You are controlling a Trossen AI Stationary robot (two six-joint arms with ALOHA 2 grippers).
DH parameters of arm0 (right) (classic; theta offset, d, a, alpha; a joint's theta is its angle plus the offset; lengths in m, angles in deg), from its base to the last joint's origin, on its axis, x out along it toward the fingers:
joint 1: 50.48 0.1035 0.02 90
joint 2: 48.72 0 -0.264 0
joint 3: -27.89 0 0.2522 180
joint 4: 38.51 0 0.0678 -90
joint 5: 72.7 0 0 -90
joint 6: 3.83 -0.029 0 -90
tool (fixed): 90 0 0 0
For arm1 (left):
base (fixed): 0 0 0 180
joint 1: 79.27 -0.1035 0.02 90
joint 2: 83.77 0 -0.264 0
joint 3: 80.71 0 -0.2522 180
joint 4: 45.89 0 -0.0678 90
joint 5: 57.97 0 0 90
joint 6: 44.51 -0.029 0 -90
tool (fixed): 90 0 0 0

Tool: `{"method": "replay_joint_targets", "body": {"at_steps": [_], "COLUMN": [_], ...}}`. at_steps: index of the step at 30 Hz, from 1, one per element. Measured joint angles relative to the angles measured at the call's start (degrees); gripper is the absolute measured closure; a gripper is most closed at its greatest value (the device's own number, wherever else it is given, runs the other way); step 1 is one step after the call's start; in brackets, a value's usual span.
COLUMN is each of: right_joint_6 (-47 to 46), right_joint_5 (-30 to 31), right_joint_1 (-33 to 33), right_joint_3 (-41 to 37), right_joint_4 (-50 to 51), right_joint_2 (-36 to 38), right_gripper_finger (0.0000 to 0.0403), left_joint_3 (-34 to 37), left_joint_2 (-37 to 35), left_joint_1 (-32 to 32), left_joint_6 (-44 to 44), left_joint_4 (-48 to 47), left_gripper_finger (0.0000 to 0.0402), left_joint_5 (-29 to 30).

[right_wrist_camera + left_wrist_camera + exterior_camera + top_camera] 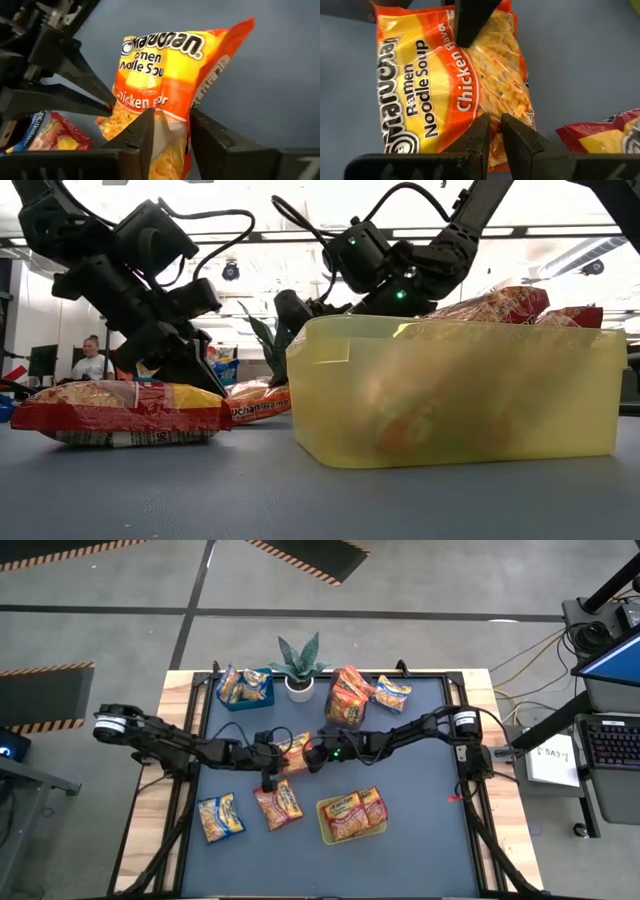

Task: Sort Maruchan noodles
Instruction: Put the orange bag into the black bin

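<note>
An orange Maruchan chicken packet (pixel 297 752) sits mid-table between both grippers. My left gripper (pixel 272 762) comes from the left and is shut on it (pixel 495 132). My right gripper (pixel 312 758) comes from the right and is still part open around it (pixel 172 127). A red packet (pixel 278 805) and a yellow-and-blue packet (pixel 220 817) lie flat nearer the front. Another yellow-and-blue packet (pixel 392 693) lies near the far edge. The other packets lie in the bins. My left gripper pinches the orange packet's side edge (pixel 492 117) between its two fingers, beside the word "Chicken". In the right wrist view its fingers (pixel 95 100) come at that edge from the side. My right gripper has the packet's clear noodle end (pixel 167 125) between its two fingers. The packet stands tilted, printed face toward the wrist camera, logo end away from the fingers.
A blue bin (pixel 262 698) at the far left holds yellow-and-blue packets. A dark clear bin (pixel 336 720) at the far middle holds orange ones. A yellow-green bin (pixel 325 828) near the front holds red ones. A potted plant (pixel 298 665) stands at the far edge.
</note>
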State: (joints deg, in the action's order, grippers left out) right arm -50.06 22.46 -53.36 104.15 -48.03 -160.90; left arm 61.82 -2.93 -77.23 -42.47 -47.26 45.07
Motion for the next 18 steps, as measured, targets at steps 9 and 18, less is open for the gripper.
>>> {"method": "replay_joint_targets", "body": {"at_steps": [9, 18], "right_joint_6": [3.66, 0.54], "right_joint_5": [-1.64, -11.92], "right_joint_1": [0.02, -2.03], "right_joint_3": [0.09, 0.52], "right_joint_4": [-1.07, -0.68], "right_joint_2": [0.3, 0.3], "right_gripper_finger": [0.0311, 0.0243], "left_joint_3": [0.02, 3.58], "left_joint_2": [-1.47, -1.12], "left_joint_1": [0.04, 0.2], "left_joint_6": [-0.55, -3.61], "left_joint_4": [-0.77, 5.26], "left_gripper_finger": [0.0365, 0.0365], "left_joint_5": [-0.31, -0.02]}}
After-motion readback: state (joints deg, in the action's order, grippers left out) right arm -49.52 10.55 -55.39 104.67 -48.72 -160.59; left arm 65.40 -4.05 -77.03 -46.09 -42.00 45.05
